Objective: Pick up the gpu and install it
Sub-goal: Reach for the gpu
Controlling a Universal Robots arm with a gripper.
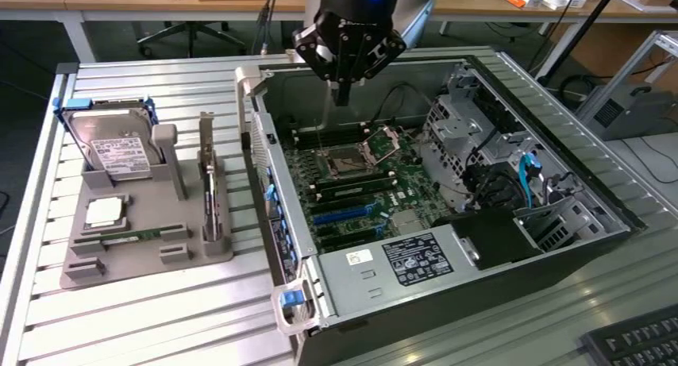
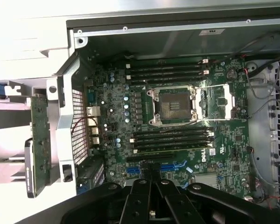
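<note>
The gpu (image 1: 212,193) is a thin card standing on edge in a slot of the grey holder (image 1: 138,259), on the exterior view's left beside the open computer case (image 1: 445,259). In the wrist view the gpu (image 2: 39,140) sits outside the case wall. My gripper (image 1: 341,98) hangs above the rear part of the case, over the motherboard (image 1: 350,183), well apart from the gpu. Its black fingers (image 2: 140,196) are shut together with nothing between them, above the blue expansion slots (image 2: 172,166).
The holder also carries a silver hard drive (image 1: 117,156), a processor chip (image 1: 104,213) and a green memory stick (image 1: 136,236). Inside the case are the bare processor socket (image 2: 174,105), drive cages (image 1: 466,128), cables and a power supply (image 1: 424,259). A keyboard (image 1: 636,342) lies at the near right.
</note>
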